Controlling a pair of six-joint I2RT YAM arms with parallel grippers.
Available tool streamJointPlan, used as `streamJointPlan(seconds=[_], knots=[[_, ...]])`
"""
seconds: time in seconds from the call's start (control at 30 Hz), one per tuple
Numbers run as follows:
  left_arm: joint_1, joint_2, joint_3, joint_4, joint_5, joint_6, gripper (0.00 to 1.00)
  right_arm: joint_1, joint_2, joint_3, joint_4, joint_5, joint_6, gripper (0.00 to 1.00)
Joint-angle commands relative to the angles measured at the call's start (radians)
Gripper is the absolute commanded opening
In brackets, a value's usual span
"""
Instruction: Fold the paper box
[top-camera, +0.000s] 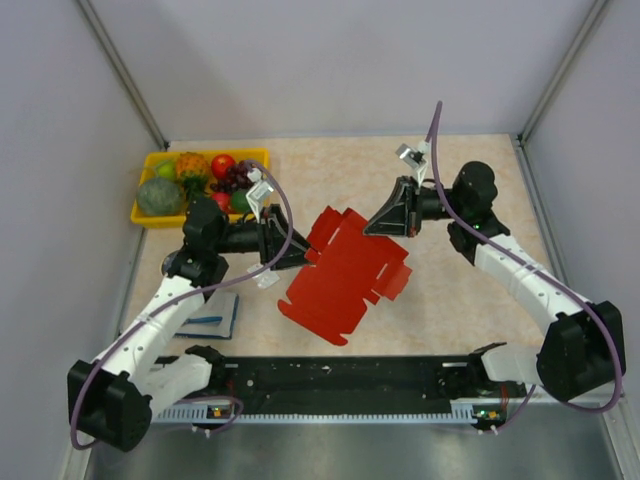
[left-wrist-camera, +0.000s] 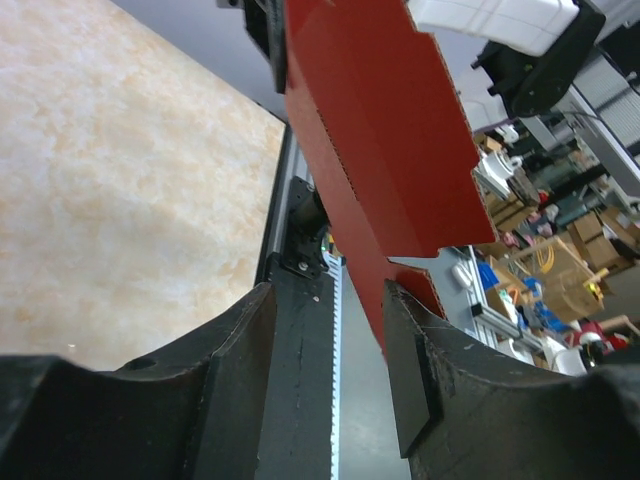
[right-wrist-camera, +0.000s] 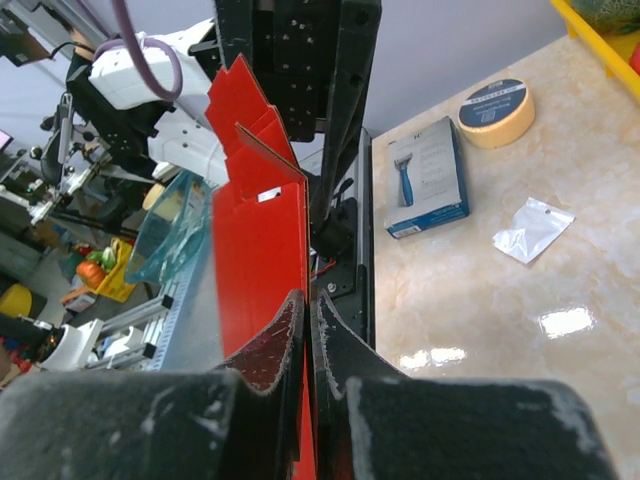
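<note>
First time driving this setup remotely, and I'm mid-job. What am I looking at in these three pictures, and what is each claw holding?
The wide picture looks down on two robot arms, the left arm and the right arm, bolted at the near edge of the beige table. Each ends in a two-finger claw. The other two pictures come from wrist cameras; the dark shapes at the bottom are that arm's own claw. Between the arms hangs the thin red cardboard paper box, not yet folded. The right gripper is shut on one edge. The left gripper is open, with another edge standing between its fingers. On the table lie a yellow plastic tray of fruit, a blue-and-white carton, a cream tape roll and a small clear plastic wrapper.
</note>
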Motion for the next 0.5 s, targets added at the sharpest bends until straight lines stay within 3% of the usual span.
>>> streamJointPlan(seconds=[0.0,0.13,0.27,0.4,0.47], knots=[[-0.073,0.02,0.061,0.001,0.011,0.034,0.51,-0.006,0.008,-0.017,0.149,0.053,0.063,0.0],[-0.085,0.031,0.05,0.055,0.028,0.001,0.51,-0.004,-0.001,-0.017,0.103,0.062,0.029,0.0],[-0.071,0.001,0.057,-0.035,0.0,0.061,0.63,-0.004,-0.018,0.009,-0.05,0.058,-0.111,0.0],[-0.015,-0.021,0.064,-0.078,-0.01,0.073,0.6,-0.006,-0.032,0.061,-0.317,0.088,-0.28,0.0],[0.002,-0.026,0.064,-0.083,-0.004,0.064,0.59,-0.004,-0.032,0.075,-0.34,0.088,-0.31,0.0]])
